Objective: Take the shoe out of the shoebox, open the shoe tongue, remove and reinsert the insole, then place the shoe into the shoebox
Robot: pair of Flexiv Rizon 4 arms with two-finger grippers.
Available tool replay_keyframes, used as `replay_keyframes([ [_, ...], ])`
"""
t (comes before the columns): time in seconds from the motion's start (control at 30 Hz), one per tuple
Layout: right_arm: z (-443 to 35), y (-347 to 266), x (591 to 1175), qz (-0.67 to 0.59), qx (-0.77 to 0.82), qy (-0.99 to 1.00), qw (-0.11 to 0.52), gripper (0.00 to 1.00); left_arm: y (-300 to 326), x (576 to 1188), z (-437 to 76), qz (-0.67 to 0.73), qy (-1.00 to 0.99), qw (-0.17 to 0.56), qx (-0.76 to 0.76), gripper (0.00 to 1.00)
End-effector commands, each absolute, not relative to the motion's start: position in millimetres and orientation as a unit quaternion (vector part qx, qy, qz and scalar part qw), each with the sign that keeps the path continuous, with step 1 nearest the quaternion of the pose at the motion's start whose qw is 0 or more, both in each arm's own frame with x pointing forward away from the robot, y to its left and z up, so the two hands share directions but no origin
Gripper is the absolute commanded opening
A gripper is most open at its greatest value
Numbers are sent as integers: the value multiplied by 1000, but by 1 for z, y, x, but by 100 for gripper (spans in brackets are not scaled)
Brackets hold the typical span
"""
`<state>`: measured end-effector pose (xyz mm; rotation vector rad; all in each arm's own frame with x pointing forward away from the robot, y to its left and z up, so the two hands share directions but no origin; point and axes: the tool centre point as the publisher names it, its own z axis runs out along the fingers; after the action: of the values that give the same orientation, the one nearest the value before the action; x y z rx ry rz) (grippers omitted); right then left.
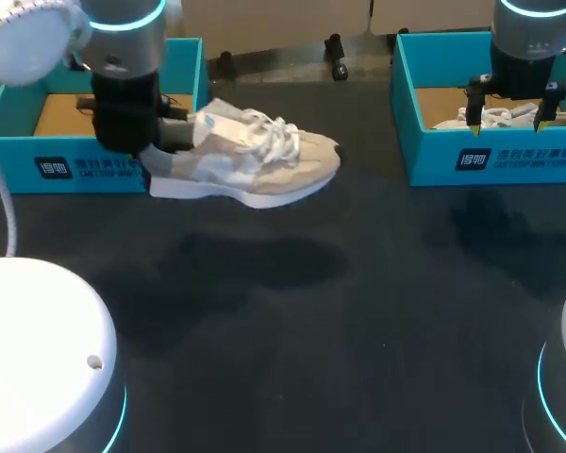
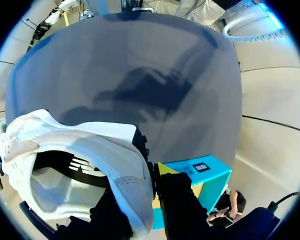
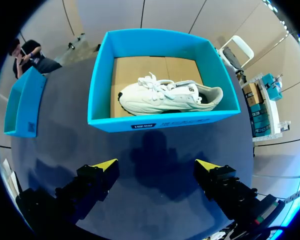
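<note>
Left hand (image 2: 149,184) clamps shoe (image 1: 255,162) heel, seemingly off table (image 1: 292,330); toe points right, axis level. Right hand (image 3: 155,167) spread.

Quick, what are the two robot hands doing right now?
Left gripper: shut on the shoe, at its heel.
Right gripper: open, holding nothing.

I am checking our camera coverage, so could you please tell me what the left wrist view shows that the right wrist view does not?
Only the left wrist view: the left end effector shut on the heel of the held shoe, looking into its opening. Only the right wrist view: the right end effector, open, before the right shoebox with a second shoe lying inside. Both: the dark table and the left shoebox.
</note>
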<state>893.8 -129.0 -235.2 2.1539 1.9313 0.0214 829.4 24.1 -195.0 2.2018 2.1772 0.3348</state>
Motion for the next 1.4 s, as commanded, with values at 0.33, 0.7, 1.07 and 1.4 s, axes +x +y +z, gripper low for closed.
replay_keyframes([
  [0.33,-236,-129,893,8,739,663,124,100,-13,787,-215,125,719,34,683,0],
  [0.7,-236,-129,893,8,739,663,124,100,-43,758,-238,128,733,28,668,0],
  [1.07,-236,-129,893,8,739,663,124,100,-67,747,-274,129,730,11,671,0],
  [1.4,-236,-129,893,8,739,663,124,100,-83,748,-320,148,726,-19,671,0],
])
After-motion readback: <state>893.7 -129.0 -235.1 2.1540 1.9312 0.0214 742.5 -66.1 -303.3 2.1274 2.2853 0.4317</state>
